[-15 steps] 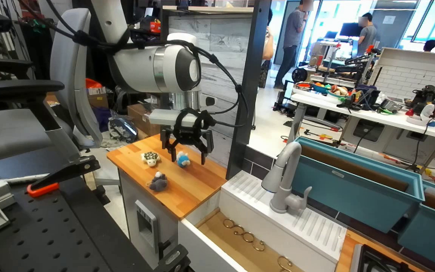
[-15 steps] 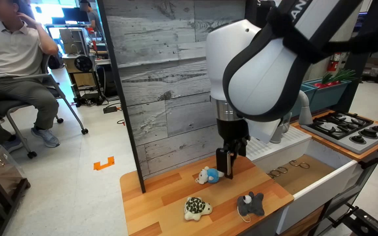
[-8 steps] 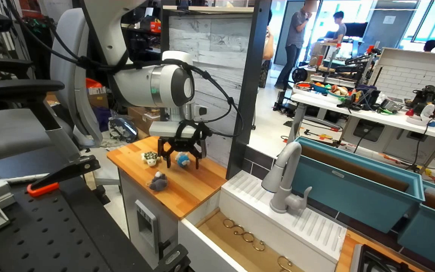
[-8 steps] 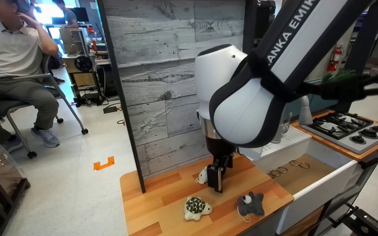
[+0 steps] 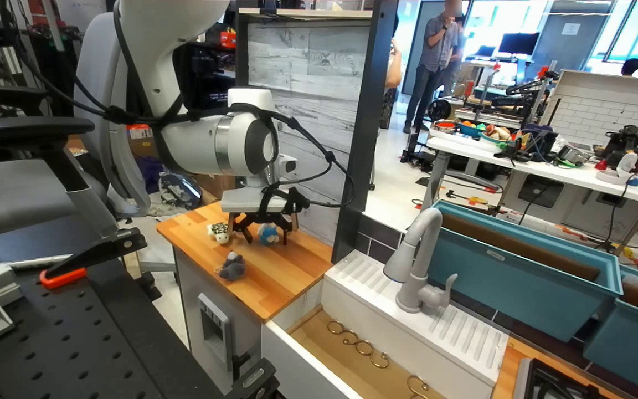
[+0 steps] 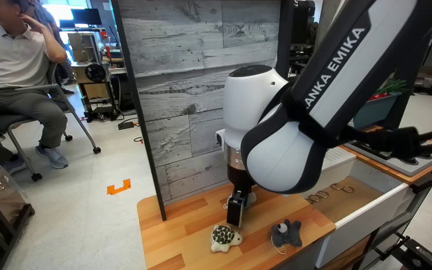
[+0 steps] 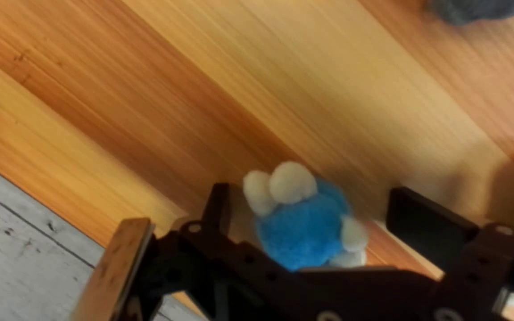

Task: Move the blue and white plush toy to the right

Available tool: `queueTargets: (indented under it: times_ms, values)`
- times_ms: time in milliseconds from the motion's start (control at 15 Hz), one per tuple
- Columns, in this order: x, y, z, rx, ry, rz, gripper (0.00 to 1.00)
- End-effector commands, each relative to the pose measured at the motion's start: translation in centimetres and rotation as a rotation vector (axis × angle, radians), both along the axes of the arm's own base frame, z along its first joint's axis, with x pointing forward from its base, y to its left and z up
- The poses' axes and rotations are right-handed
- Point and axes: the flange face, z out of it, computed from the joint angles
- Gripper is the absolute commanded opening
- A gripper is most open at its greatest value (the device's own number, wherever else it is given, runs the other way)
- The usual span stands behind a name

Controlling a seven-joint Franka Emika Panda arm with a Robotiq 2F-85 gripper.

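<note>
Straddling the blue-white plush toy [image 7: 302,229], the tool [image 7: 315,203] gapes.

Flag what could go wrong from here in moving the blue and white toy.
In the wrist view, the blue and white plush toy sits off-centre in the open gripper, so closing might shove or turn it. The turtle plush lies close by, so the gripper could bump it.

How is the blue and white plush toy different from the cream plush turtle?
The blue and white plush toy has a blue body; the cream plush turtle has a dark-patched shell. The toy is between the open jaws, but the turtle is outside them. Both are soft toys on the wooden countertop.
</note>
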Motion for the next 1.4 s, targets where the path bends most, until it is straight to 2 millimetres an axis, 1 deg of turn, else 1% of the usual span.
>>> queueTargets:
  times_ms: [0,67,400,467,533,667,733,867,1067,1333]
  values:
    - [0.8,0.5,-0.6,0.022,-0.073,0.070,0.59]
    - [0.9,0.5,-0.5,0.026,-0.080,0.070,0.49]
    - [1.0,-0.2,0.3,0.017,-0.079,0.050,0.15]
    - [1.0,-0.4,0.4,0.018,-0.087,0.043,0.06]
    - [1.0,-0.6,0.6,0.018,-0.097,0.035,0.01]
    - [1.0,-1.2,1.1,0.016,-0.120,0.018,0.00]
    - [0.9,-1.6,1.4,0.018,-0.134,0.011,0.02]
    - [0.8,-2.8,2.0,0.010,-0.158,-0.003,0.02]
    - [0.2,-5.6,3.0,-0.011,-0.197,-0.019,0.02]
    - [-0.9,-8.4,4.3,-0.046,-0.216,-0.048,0.02]
